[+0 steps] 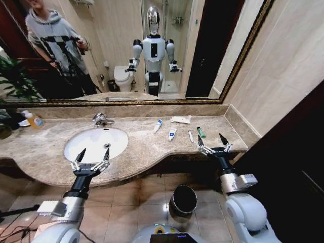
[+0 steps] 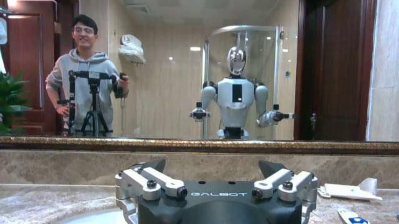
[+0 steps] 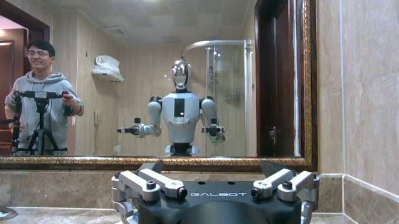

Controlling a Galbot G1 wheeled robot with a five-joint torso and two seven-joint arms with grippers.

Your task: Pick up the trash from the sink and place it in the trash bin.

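Beige-brown marble countertop (image 1: 45,152) runs below a wide gold-framed mirror (image 1: 202,50), and your trash lies on it, to the right of the basin, not inside it. You have two small white tubes with blue ends (image 1: 158,126) and (image 1: 172,133) side by side, a thin white stick (image 1: 191,136) just right of them, a small green tube (image 1: 201,132) beside that, and a flat white wrapper (image 1: 180,119) behind them near the backsplash. In the left wrist view the wrapper (image 2: 349,190) and one blue-ended tube (image 2: 352,216) show past the gripper body.

Your white oval sink (image 1: 96,143) sits left of the litter with its chrome faucet (image 1: 101,119) at the back rim. On the tiled floor in front of the counter, below the tubes, stands the small round dark metal trash bin (image 1: 183,200).

Your left gripper (image 1: 91,155) hovers over the sink's front rim, fingers spread wide and holding nothing. Your right gripper (image 1: 214,143) hovers at the counter's front edge, just right of the green tube, fingers likewise spread and empty.

At the far left end of the counter you have a bottle of orange liquid (image 1: 33,119).
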